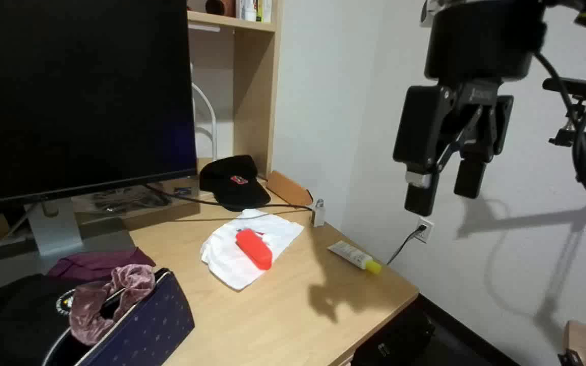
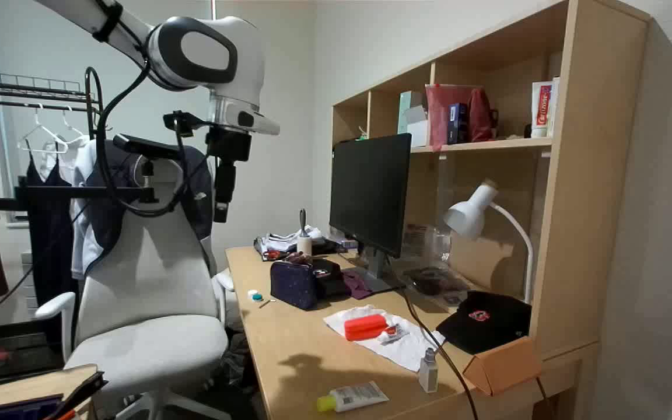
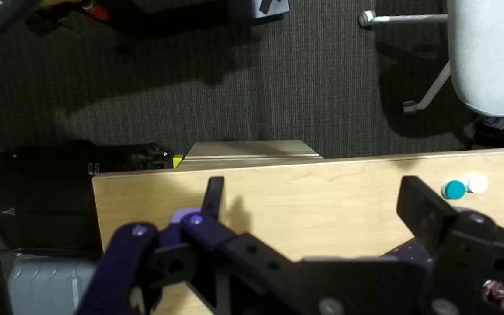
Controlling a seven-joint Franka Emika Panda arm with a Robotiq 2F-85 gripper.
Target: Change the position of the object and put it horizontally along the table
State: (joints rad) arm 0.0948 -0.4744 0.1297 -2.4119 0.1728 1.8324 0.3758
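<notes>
beside table (image 3: 322,210), wrist view adds grey suitcase (image 3: 48,284)

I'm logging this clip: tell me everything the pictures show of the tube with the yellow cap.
The tube has a pale, whitish body that looks like soft plastic, flat at one end and carrying print too small to read. Its yellow cap is on. It lies on its side on the table, near an edge, with the capped end pointing roughly toward a corner. Only the table appears to touch it. I cannot make it out in the wrist view.
</notes>
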